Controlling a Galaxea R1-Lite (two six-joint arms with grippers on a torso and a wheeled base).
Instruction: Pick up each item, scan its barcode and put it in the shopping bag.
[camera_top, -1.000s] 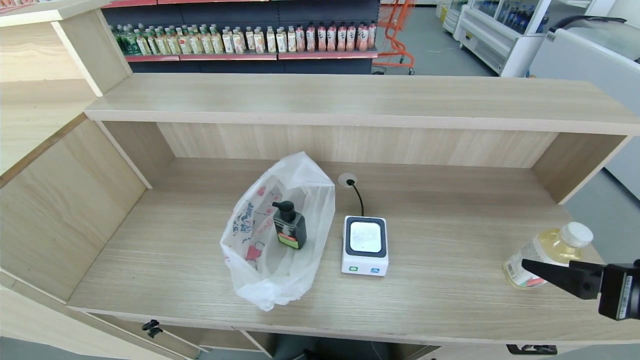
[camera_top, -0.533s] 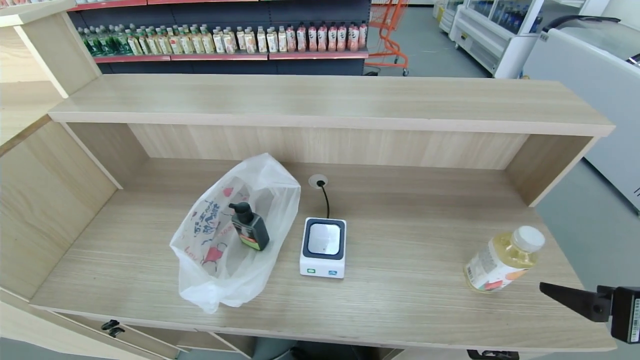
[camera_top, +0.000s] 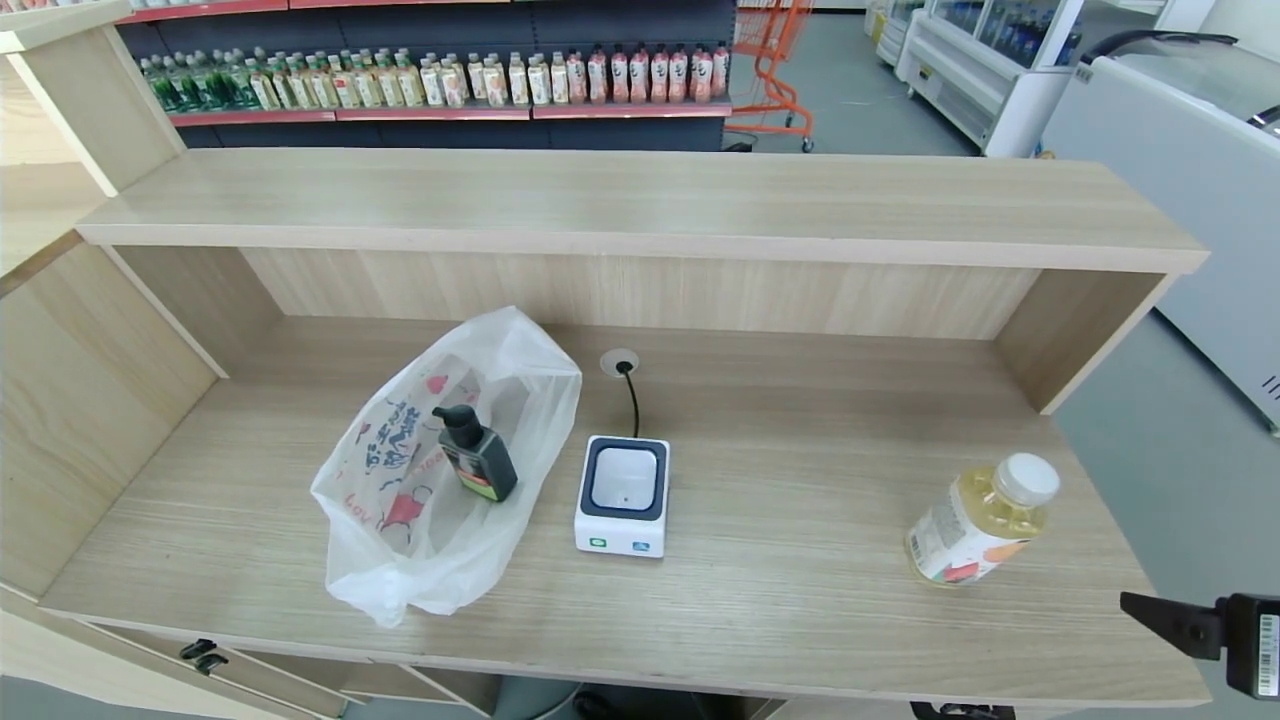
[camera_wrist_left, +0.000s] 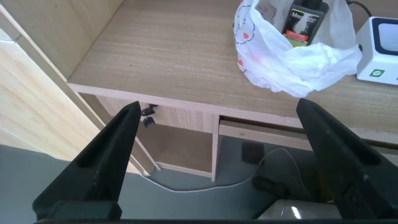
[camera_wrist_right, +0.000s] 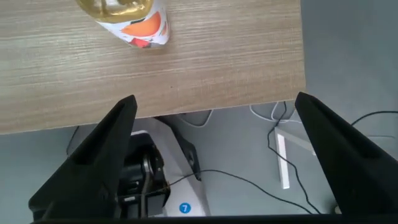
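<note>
Backing off since a second ago, my right gripper (camera_wrist_right: 214, 102) sits at 4 o'clock from the yellow bottle (camera_top: 980, 525), jaws wide open, holding nothing. My left gripper (camera_wrist_left: 219, 107) is wide open and empty too. The yellow bottle sits on the tabletop (camera_top: 800, 450), at 3 o'clock from the scanner (camera_top: 622, 495).

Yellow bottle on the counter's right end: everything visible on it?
The bottle is clear plastic with pale yellow liquid, a white screw cap and a white label with orange print round its lower body. It stands upright, capped, near the right end of the counter. Only the counter touches it; the open right gripper is apart.
</note>
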